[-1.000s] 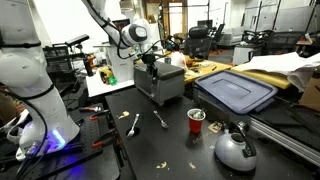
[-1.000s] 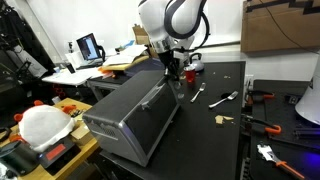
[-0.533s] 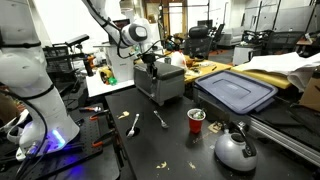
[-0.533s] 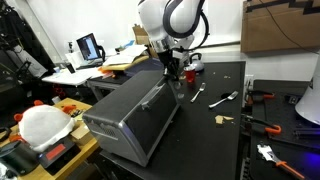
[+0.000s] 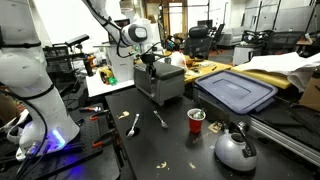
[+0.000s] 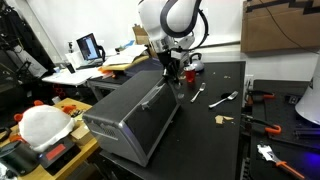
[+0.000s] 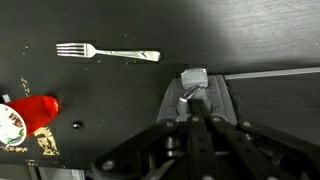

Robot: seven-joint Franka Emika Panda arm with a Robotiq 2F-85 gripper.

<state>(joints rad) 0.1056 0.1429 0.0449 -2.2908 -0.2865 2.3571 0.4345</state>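
Silver metal makes up the big box [image 5: 160, 83] in the middle of an exterior view. It stands on the black table [image 5: 170, 150]. The gripper [image 5: 150, 63] sits at the box's top left corner, with its fingers squeezed tight together. A red cup [image 5: 196, 120] stands to the lower right.

In an exterior view the box [image 6: 130, 115] fills the lower middle. The gripper [image 6: 172, 72] touches its far end, near the top middle.

In the wrist view the gripper [image 7: 196, 108] comes up from the bottom. Its closed tips rest against a small metal tab [image 7: 193, 78] on the box's edge. I cannot tell if it pinches the tab or only pushes it. A fork [image 7: 108, 52] lies at the upper left.

The box looks heavy, hard and smooth, so fingers would likely slip on its flat sides. The little tab seems the best place to grab.
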